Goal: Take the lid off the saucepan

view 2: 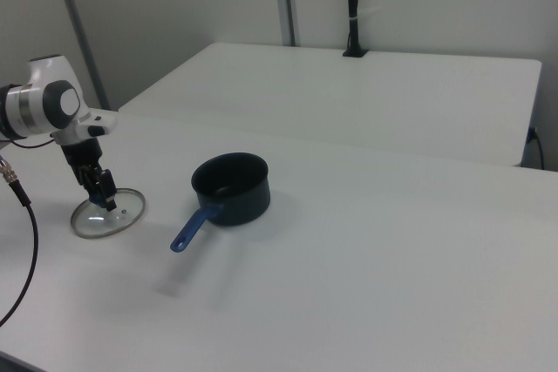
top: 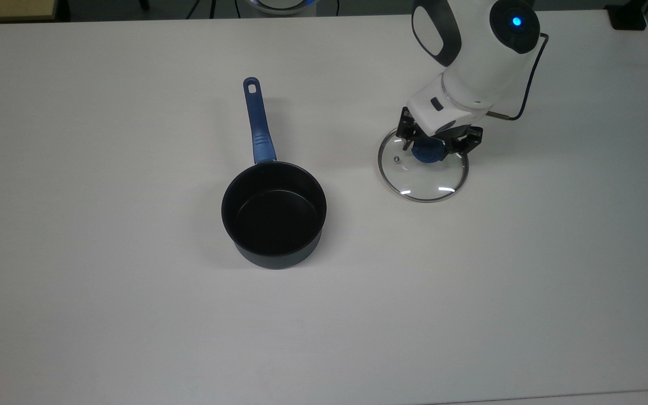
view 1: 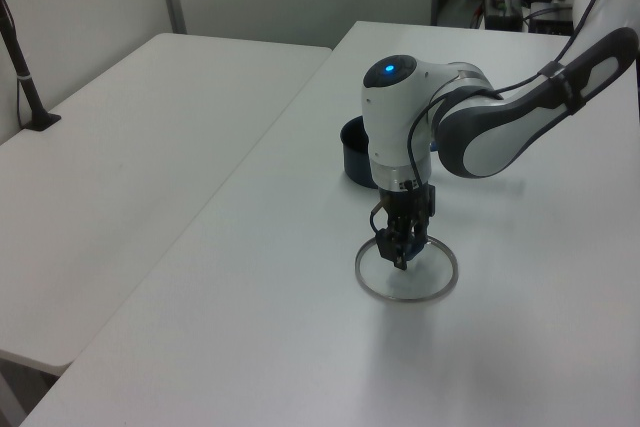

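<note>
On the table (top: 133, 315), the saucepan (top: 273, 214) sits open near the middle in the top view, its handle (top: 257, 121) reaching toward the top view's upper edge. The lid (top: 423, 169) lies flat on the tabletop well apart from it, on the top view's right. My gripper (top: 435, 147) stands directly over the lid's knob (top: 426, 153).

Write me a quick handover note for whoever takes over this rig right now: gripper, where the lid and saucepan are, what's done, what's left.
Gripper: low over the lid's blue knob, fingers either side of it; whether it grips is unclear.
Lid: flat on the table, to the top view's right of the pan, apart from it.
Saucepan: uncovered, empty, handle pointing to the top view's upper edge.
Done: lid is off the pan.
Left: let go if gripping, and lift the arm clear.
</note>
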{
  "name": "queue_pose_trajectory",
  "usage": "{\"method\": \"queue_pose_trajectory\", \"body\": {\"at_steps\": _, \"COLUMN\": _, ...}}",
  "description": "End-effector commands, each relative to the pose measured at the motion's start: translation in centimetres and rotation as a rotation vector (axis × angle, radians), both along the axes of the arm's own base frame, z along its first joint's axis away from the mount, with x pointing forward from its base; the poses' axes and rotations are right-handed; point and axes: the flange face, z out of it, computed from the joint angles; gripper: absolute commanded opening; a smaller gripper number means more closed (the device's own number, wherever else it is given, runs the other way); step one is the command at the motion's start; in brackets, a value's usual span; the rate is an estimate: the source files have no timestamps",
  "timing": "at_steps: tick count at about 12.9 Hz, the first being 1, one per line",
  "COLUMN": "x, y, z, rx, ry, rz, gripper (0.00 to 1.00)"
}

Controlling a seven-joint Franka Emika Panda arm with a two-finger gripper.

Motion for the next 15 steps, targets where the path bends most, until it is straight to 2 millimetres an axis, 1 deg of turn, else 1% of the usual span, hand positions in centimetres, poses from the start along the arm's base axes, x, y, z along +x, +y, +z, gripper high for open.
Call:
{"method": "queue_pose_trajectory", "body": {"at_steps": 1, "x": 0.4, "y": -0.7, "z": 0.9, "rx": -0.010, "ry": -0.026, "rz": -0.014, "gripper": 1.00}}
{"method": "queue_pose_trajectory", "body": {"at_steps": 3, "x": 1.1, "y": -1.5, "z": 3.0, "rx": -0.015, "ry": -0.011, "rz": -0.026, "gripper": 1.00}}
{"method": "queue_pose_trajectory", "body": {"at_steps": 4, "x": 1.3, "y": -1.7, "z": 4.7, "rx": 0.008, "ry": -0.002, "rz": -0.011, "gripper": 1.00}}
{"method": "queue_pose_trajectory", "body": {"at_steps": 5, "x": 1.9, "y": -3.1, "z": 7.4, "rx": 0.060, "ry": 0.002, "rz": -0.011, "gripper": 1.00}}
{"method": "queue_pose_trajectory", "body": {"at_steps": 6, "x": 2.3, "y": -5.1, "z": 10.6, "rx": 0.098, "ry": 0.019, "rz": -0.007, "gripper": 1.00}}
{"method": "queue_pose_trajectory", "body": {"at_steps": 7, "x": 2.7, "y": -8.0, "z": 13.7, "rx": 0.115, "ry": 0.044, "rz": 0.015, "gripper": 1.00}}
{"method": "queue_pose_trajectory", "body": {"at_steps": 8, "x": 2.4, "y": -10.9, "z": 16.4, "rx": 0.122, "ry": 0.074, "rz": 0.058, "gripper": 1.00}}
{"method": "queue_pose_trajectory", "body": {"at_steps": 9, "x": 2.1, "y": -13.9, "z": 18.6, "rx": 0.133, "ry": 0.080, "rz": 0.107, "gripper": 1.00}}
{"method": "queue_pose_trajectory", "body": {"at_steps": 10, "x": 1.9, "y": -17.2, "z": 20.5, "rx": 0.141, "ry": 0.076, "rz": 0.133, "gripper": 1.00}}
{"method": "queue_pose_trajectory", "body": {"at_steps": 12, "x": 1.5, "y": -24.3, "z": 23.6, "rx": 0.162, "ry": 0.062, "rz": 0.166, "gripper": 1.00}}
{"method": "queue_pose_trajectory", "body": {"at_steps": 13, "x": 1.2, "y": -27.3, "z": 24.7, "rx": 0.165, "ry": 0.050, "rz": 0.153, "gripper": 1.00}}
{"method": "queue_pose_trajectory", "body": {"at_steps": 14, "x": 1.1, "y": -29.4, "z": 25.2, "rx": 0.133, "ry": 0.041, "rz": 0.127, "gripper": 1.00}}
{"method": "queue_pose_trajectory", "body": {"at_steps": 15, "x": 1.2, "y": -30.9, "z": 25.2, "rx": 0.105, "ry": 0.036, "rz": 0.107, "gripper": 1.00}}
